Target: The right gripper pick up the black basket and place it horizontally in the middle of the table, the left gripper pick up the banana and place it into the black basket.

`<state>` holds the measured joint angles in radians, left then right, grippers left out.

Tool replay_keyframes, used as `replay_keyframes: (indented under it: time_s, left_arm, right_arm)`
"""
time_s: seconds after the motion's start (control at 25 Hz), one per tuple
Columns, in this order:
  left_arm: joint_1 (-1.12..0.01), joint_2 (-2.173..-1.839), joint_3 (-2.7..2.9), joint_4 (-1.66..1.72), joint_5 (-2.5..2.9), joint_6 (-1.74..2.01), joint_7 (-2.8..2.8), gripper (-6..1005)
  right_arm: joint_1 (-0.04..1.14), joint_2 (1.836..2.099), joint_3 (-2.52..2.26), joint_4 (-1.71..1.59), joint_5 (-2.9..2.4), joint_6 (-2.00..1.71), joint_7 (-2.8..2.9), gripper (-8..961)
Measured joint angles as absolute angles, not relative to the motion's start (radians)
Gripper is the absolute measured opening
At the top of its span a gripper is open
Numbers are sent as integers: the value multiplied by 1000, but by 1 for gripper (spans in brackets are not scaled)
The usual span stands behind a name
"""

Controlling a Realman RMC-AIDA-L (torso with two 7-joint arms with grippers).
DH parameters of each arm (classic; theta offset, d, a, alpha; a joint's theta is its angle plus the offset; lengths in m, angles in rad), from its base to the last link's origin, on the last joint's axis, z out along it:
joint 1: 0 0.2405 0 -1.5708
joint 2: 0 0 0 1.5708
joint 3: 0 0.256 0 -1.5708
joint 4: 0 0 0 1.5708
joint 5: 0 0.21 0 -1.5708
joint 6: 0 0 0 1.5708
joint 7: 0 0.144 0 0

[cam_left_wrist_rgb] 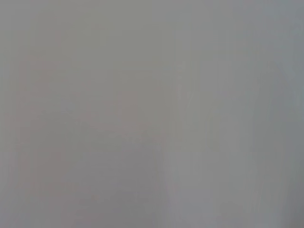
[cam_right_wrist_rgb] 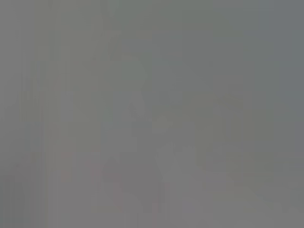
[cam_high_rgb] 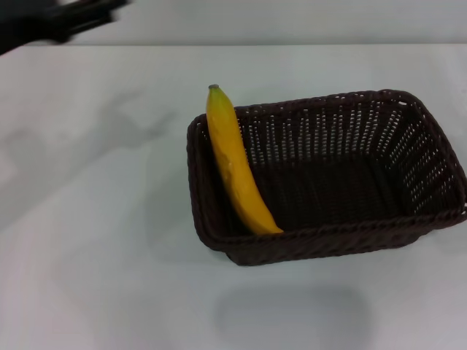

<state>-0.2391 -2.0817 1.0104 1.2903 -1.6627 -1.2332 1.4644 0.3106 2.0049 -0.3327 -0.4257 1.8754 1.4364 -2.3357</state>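
Observation:
The black basket (cam_high_rgb: pixel 328 175) stands on the white table (cam_high_rgb: pixel 95 240) in the head view, right of the middle, with its long side running left to right. The banana (cam_high_rgb: pixel 235 164) lies inside it against the left short wall, its dark stem tip sticking up over the far rim. The left gripper (cam_high_rgb: pixel 69 18) is a dark blurred shape at the far left top corner, well away from the basket. The right gripper is out of view. Both wrist views show only plain grey.
The table's far edge runs across the top of the head view, with a grey wall (cam_high_rgb: pixel 292 18) behind it. The basket's right end reaches the picture's right edge.

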Motion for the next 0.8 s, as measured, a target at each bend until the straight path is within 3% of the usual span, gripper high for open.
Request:
replay_keyframes:
  time_s: [0.2, 0.8]
  left_arm:
    - [-140, -2081, 985, 1068, -1969, -1214, 1824, 875]
    - [-126, -2081, 838, 518, -2389, -1312, 2389, 875]
  right_arm:
    - [317, 2006, -333, -331, 1939, 1441, -2494, 870]
    - [311, 2008, -333, -152, 2104, 1419, -2661, 869]
